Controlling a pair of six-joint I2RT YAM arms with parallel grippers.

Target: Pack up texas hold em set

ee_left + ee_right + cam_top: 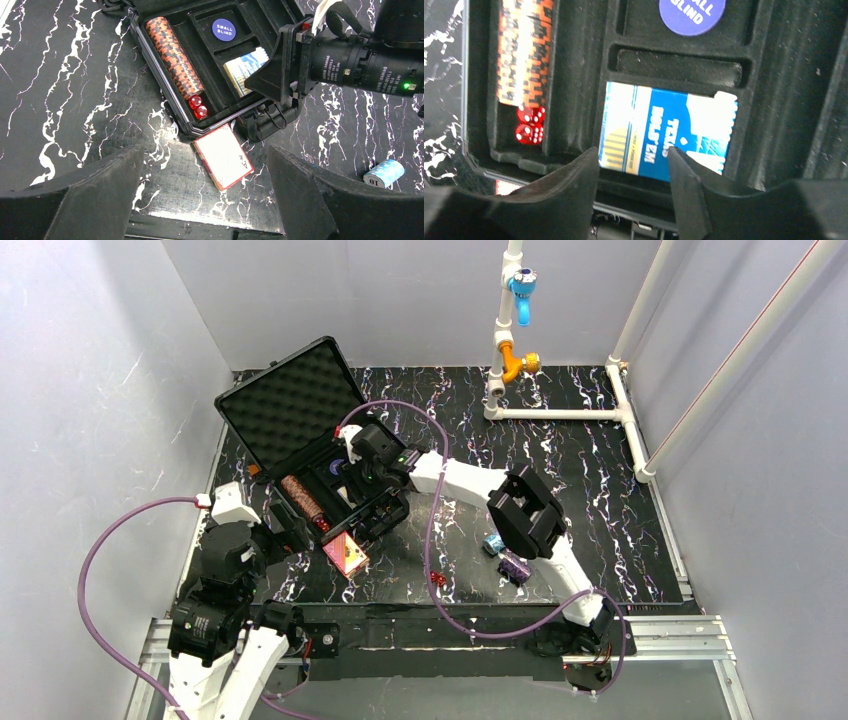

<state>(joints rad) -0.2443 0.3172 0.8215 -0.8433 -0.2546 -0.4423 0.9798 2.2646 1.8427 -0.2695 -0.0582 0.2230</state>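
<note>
- Black hard case (pixel 290 405) open on surface (pixel 600 490), far left; brown chip stack (pixel 175 50) and red dice (pixel 198 106) in its left slot.
- Blue card box (pixel 664 135) in middle compartment, beneath right pincer (pixel 633 152), spread.
- Red card box (pixel 223 156) on surface just beside case's near edge, below left pincer (pixel 204 150), spread wide.

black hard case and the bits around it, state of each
black rectangular hard case, open
blue card box, inside case
red card box, outside on table
brown chip stack, inside case
two red dice, inside case
blue chip stack, loose on table
left gripper, open
right gripper, open
</note>
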